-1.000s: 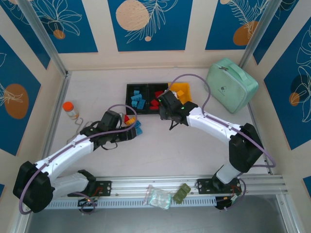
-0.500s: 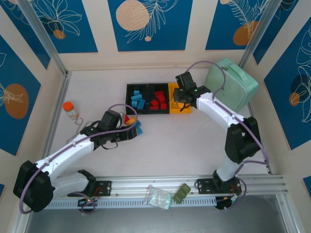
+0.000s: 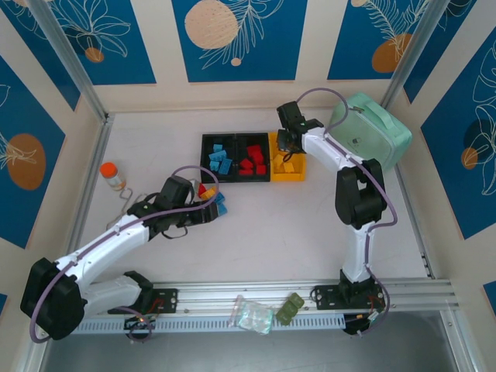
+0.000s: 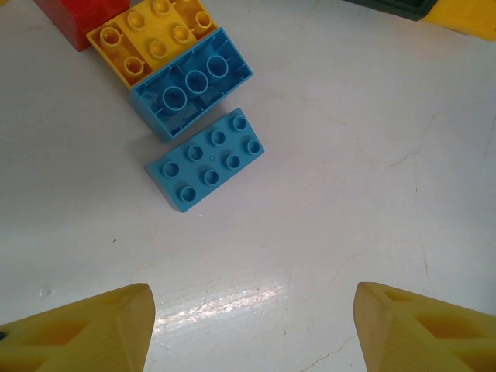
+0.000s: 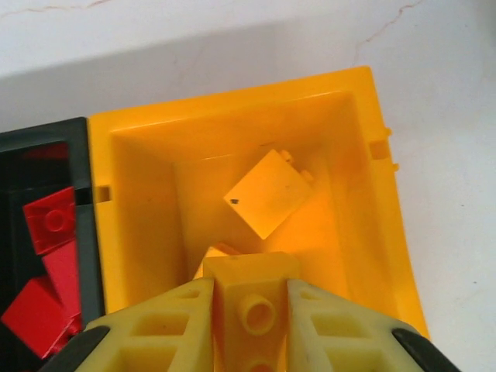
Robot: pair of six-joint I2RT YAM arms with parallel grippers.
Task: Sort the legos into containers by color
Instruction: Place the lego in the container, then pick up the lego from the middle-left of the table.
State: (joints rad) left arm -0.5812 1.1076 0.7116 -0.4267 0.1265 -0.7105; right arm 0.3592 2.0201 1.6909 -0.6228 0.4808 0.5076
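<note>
Three bins [image 3: 235, 137]: joined in a row at the far middle of the table [image 3: 271, 232]; blue bricks [image 3: 219, 160] fill the left black one and red bricks [image 3: 252, 160] the middle one, with the yellow bin [image 5: 132, 194] on the right.
Done: most of the sort, it appears; each bin shows one colour.
In hand: the right gripper [image 5: 249, 298] is clamped on a yellow brick [image 5: 256, 279] just above the yellow bin, which already holds at least two; not yet dropped.
Left: a pile [image 3: 209, 198] of loose bricks on the table, near side of the bins, left of centre.
Left gripper [image 4: 252, 318]: fingers apart, empty, over the pile.
Look: glossy and studded; the light-blue brick [image 4: 205, 159] lies studs up, the blue brick [image 4: 191, 91] beside it lies hollow side up.
</note>
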